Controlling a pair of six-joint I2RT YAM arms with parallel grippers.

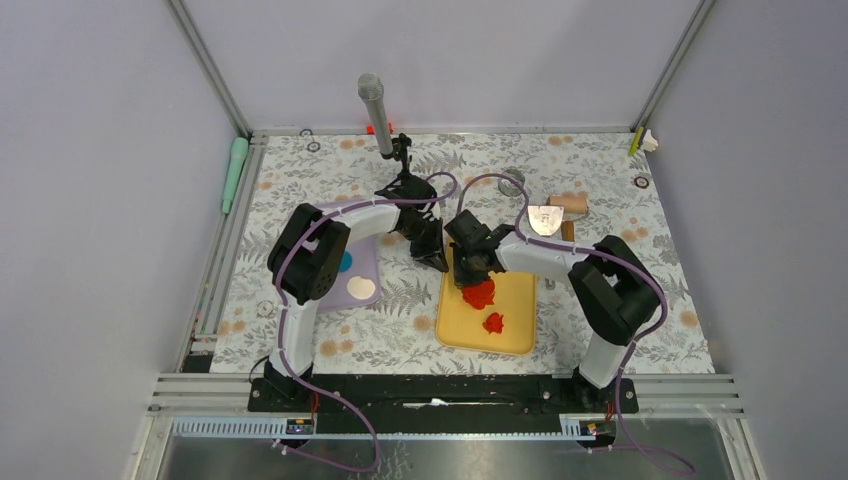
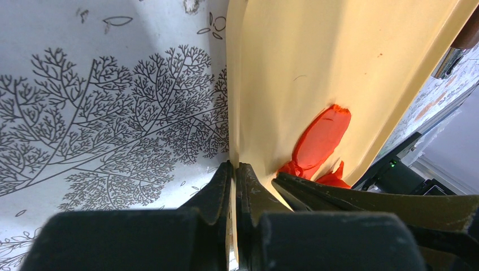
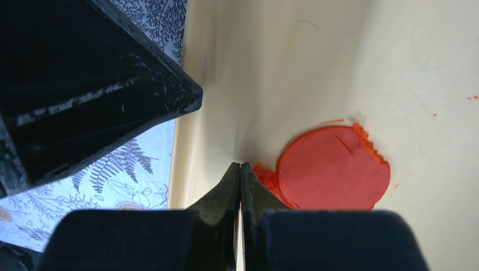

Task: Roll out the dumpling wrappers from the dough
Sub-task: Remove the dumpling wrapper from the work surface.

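One red clay disc (image 3: 333,169) is lying flat on the yellow board (image 1: 515,300), toward its far left corner. It is a thin, smooth, round disc showing one ragged, crumbly edge. A second, lumpier red piece (image 1: 493,322) is sitting near the board's middle.

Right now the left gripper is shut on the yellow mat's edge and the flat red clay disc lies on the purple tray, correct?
Not quite. The red clay disc lies on the yellow mat, not on the purple tray. The right wrist view shows the disc flat on the mat's surface. The rest holds: the left gripper is shut on the mat's edge.
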